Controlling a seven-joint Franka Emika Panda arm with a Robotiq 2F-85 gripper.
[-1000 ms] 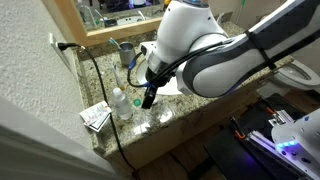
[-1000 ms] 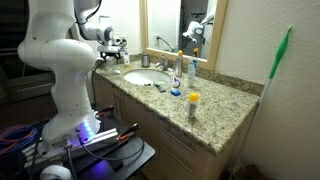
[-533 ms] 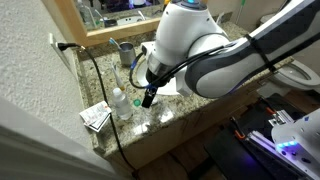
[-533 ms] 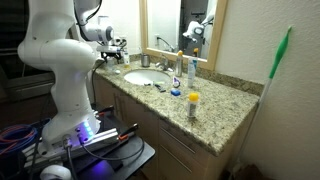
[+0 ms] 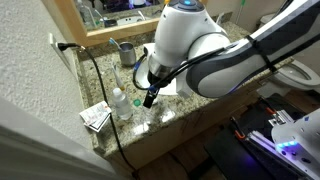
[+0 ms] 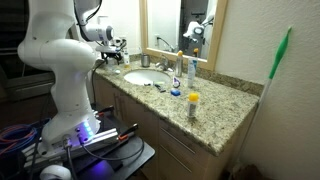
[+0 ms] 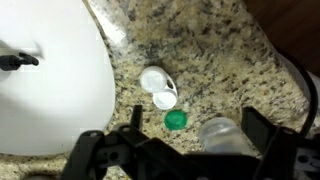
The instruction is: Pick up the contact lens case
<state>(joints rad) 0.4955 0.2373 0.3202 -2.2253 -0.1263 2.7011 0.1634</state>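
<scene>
In the wrist view the contact lens case (image 7: 157, 88) is a small white case with two round wells, lying on the granite counter just right of the white sink (image 7: 45, 90). A small green object (image 7: 175, 121) lies right below it. My gripper (image 7: 195, 128) is open and empty, hovering above the counter. The green object and the top of an upright clear bottle (image 7: 226, 136) show between its fingers. In an exterior view the gripper (image 5: 148, 98) hangs over the counter beside the clear bottle (image 5: 121, 103). The case is too small to make out there.
A small box (image 5: 97, 117) lies at the counter's end by the wall, and a black cable (image 5: 95, 70) runs down beside it. A faucet (image 6: 165, 66), a yellow-capped bottle (image 6: 193, 103) and a blue object (image 6: 175, 93) stand on the counter, with a mirror behind.
The gripper has barely shifted over the counter. The case, green object and bottle have not moved.
</scene>
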